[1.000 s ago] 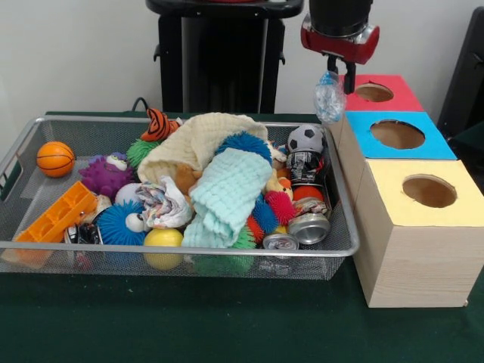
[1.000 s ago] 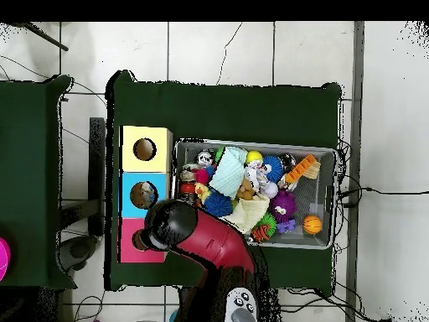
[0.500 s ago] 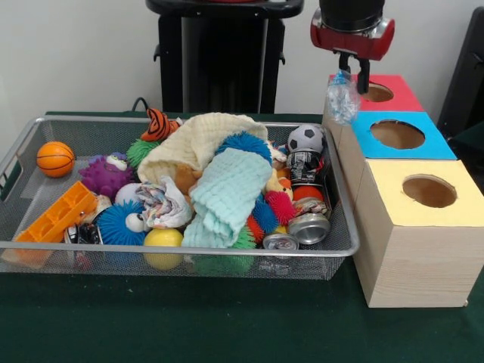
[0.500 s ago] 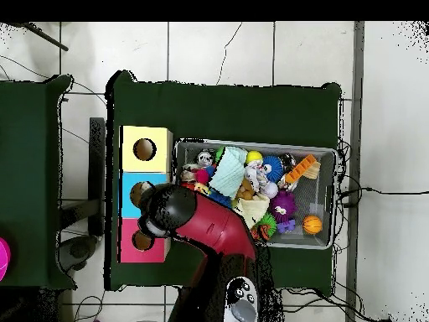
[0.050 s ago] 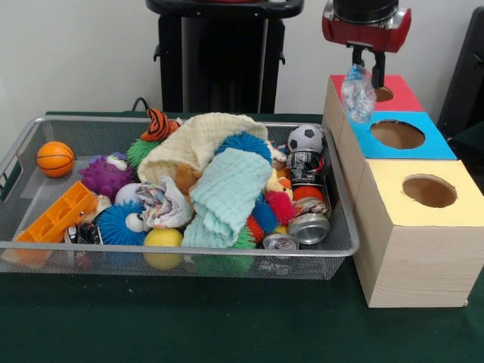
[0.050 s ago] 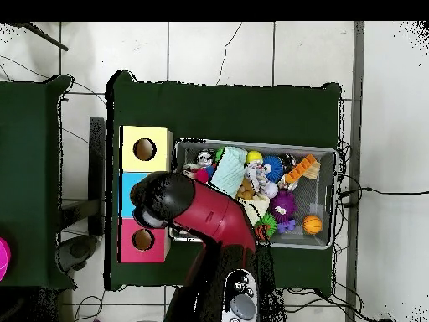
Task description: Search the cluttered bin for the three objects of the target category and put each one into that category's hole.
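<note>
Gripper [image 5: 367, 64]: closed on a crumpled clear plastic bottle [image 5: 358, 92] — the bottle hangs from the fingers.
Bottle: in the air over the boxes, in front of the red box [image 5: 378, 92] and just above the far edge of the blue box [image 5: 397, 134].
Yellow box [image 5: 423, 227]: next in the row after the blue box, on the side away from the red box.
Basket [image 5: 23, 155]: wire mesh, just beside the boxes — full of balls, cloths and cans.
Arm [image 6: 205, 222]: from overhead, its head covers the blue box.

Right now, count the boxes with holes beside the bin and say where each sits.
3, in a row along the bin's side: the yellow box nearest the camera, the blue box in the middle, the red box farthest. None looks hidden.
</note>
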Tool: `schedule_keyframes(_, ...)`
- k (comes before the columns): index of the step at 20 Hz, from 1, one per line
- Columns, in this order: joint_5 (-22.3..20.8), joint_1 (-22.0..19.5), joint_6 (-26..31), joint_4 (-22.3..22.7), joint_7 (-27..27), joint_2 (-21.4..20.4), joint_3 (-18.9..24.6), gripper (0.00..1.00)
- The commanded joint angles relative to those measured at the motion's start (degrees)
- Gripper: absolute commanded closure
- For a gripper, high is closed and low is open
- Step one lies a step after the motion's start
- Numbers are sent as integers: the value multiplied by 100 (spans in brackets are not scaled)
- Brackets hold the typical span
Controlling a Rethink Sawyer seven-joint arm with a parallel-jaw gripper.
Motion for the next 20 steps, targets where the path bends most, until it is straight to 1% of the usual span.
schedule_keyframes(1,127,95,250,-228,1659,280,239,100)
schedule_keyframes(7,263,219,-63,9,1640,298,301,100)
schedule_keyframes(14,314,358,-87,202,1633,168,213,100)
schedule_keyframes(20,418,437,-317,757,1432,-110,175,100)
